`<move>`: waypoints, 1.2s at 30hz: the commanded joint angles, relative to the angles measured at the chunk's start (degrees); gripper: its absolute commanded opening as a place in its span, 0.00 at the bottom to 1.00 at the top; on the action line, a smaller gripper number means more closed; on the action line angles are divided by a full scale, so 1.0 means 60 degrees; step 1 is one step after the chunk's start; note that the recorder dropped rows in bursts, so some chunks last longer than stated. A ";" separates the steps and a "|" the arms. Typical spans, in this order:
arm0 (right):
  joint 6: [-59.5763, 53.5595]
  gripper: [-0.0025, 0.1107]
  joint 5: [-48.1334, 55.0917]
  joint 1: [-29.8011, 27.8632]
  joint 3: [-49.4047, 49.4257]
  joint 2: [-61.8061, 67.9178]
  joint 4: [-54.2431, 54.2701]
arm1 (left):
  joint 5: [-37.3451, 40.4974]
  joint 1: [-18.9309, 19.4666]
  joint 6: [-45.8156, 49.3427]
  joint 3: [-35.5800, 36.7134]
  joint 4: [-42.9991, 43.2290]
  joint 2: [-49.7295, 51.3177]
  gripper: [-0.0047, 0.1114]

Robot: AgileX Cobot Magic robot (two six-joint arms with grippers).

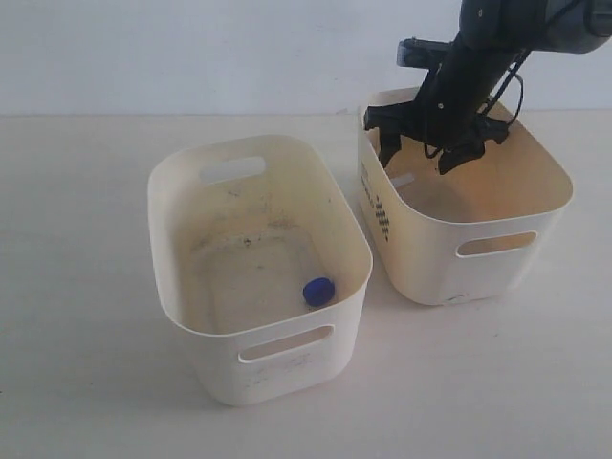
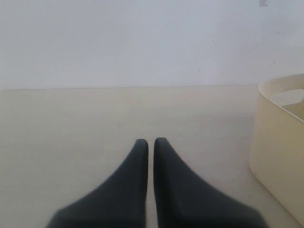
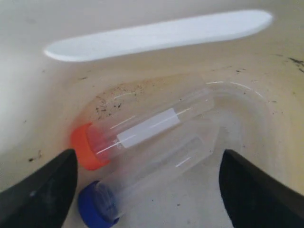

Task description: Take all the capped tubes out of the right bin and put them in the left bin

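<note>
Pale table (image 1: 86, 191); right pincer (image 3: 148, 156) wide apart over two capped tubes (image 3: 147, 127); left pincer (image 2: 150, 141) closed

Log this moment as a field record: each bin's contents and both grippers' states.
left bin: one blue-capped tube on its floor
right bin: orange-capped tube and second blue-capped tube, lying side by side
right gripper: open, lowered into the right bin, one finger on each side of the pair
left gripper: shut, empty, over the table
tubes left to move: two
</note>
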 commanded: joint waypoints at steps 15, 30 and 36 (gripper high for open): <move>0.0735 0.71 -0.0920 -0.0032 -0.0022 0.0641 -0.0181 | -0.0059 0.0003 -0.0091 -0.0035 -0.0060 0.0004 0.08; 0.0941 0.31 -0.0783 -0.0032 -0.0022 0.1221 -0.0195 | -0.0059 0.0003 -0.0091 -0.0035 -0.0060 0.0004 0.08; 0.0917 0.02 -0.0499 -0.0032 -0.0022 0.1221 -0.0195 | -0.0059 0.0003 -0.0091 -0.0035 -0.0060 0.0004 0.08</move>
